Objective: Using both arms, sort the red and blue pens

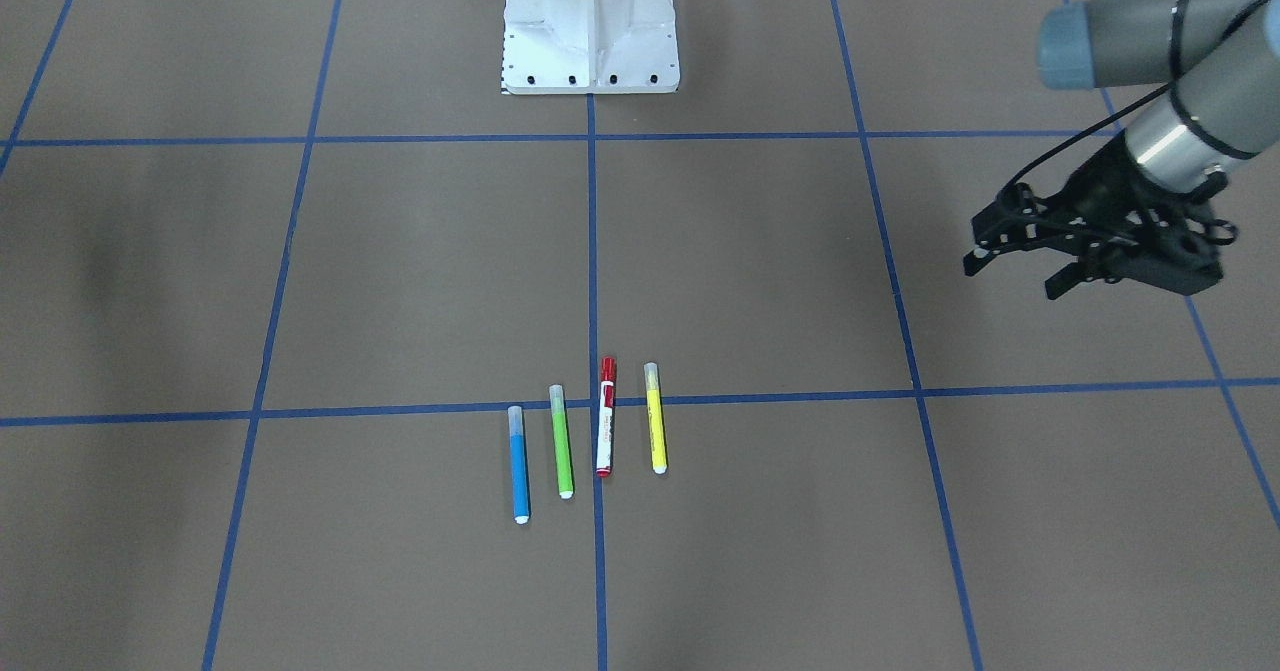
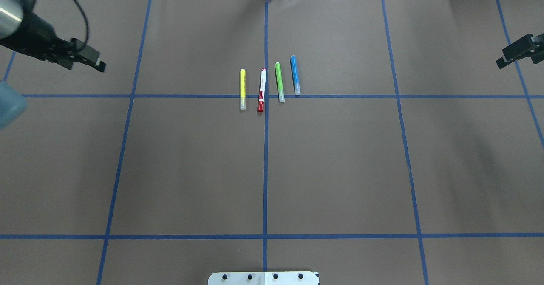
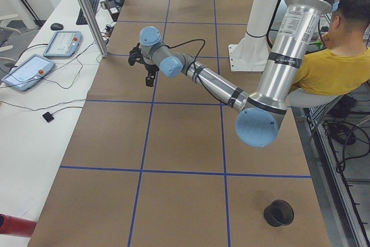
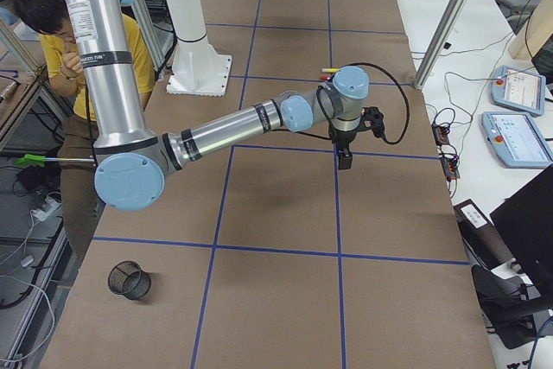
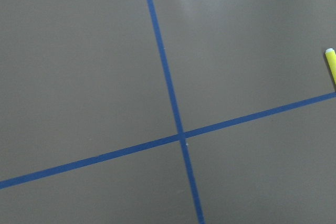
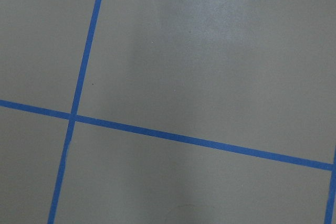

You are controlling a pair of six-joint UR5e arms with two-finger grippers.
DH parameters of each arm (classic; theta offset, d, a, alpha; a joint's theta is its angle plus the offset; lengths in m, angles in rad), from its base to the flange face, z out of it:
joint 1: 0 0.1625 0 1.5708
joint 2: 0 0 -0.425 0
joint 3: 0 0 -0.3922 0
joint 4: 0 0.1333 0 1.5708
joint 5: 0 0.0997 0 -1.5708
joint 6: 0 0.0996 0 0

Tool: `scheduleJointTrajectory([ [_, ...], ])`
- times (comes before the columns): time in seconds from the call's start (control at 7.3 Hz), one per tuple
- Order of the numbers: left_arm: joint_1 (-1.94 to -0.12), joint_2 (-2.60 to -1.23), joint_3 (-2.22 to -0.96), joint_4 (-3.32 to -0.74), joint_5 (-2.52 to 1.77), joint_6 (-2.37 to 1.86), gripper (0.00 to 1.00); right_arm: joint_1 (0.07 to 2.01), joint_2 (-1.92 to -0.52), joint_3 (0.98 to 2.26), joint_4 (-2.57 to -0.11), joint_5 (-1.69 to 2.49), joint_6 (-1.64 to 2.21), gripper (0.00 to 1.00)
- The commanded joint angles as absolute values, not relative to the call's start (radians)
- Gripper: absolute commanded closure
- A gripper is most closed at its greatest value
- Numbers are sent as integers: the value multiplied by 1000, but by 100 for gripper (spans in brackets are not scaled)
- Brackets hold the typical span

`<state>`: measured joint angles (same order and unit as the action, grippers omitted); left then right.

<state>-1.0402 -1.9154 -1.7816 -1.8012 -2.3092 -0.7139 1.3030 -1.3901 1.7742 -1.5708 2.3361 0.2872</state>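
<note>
Red-capped pen (image 2: 261, 90) and blue pen (image 2: 295, 75) are laid mid-surface (image 2: 340, 170), long axes 12-to-6, with a yellow marker (image 2: 242, 88) and green marker (image 2: 279, 82) interleaved. The left gripper (image 1: 1010, 276), fingers spread, is held well apart at 9 o'clock, nearer the red. The right gripper (image 2: 510, 57), finger state not discernible, is at 3 o'clock, nearer the blue.

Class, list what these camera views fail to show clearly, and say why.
1. Label print on the red pen: too small to read in the front-facing view.
2. Right gripper: cut by the overhead view's right edge; open or shut cannot be told.
3. Yellow marker: only its end shows, at the left wrist view's right edge.
</note>
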Motion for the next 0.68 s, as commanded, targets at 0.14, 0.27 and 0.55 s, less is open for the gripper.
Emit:
scheduleJointTrajectory([
  [0.14,-803,-2226,-1624,-1677,-2154,-960,0,1292,-1382,1772,-1571,2330,301,1],
  [0.27,-775,-2318,-1515,-1675,-2145,-965,1,1292,-1382,1767,-1571,2330,301,1],
  [0.55,-747,-2529,-1248,-1678,-2145,-965,2,1290,-1384,1764,-1571,2330,299,1],
])
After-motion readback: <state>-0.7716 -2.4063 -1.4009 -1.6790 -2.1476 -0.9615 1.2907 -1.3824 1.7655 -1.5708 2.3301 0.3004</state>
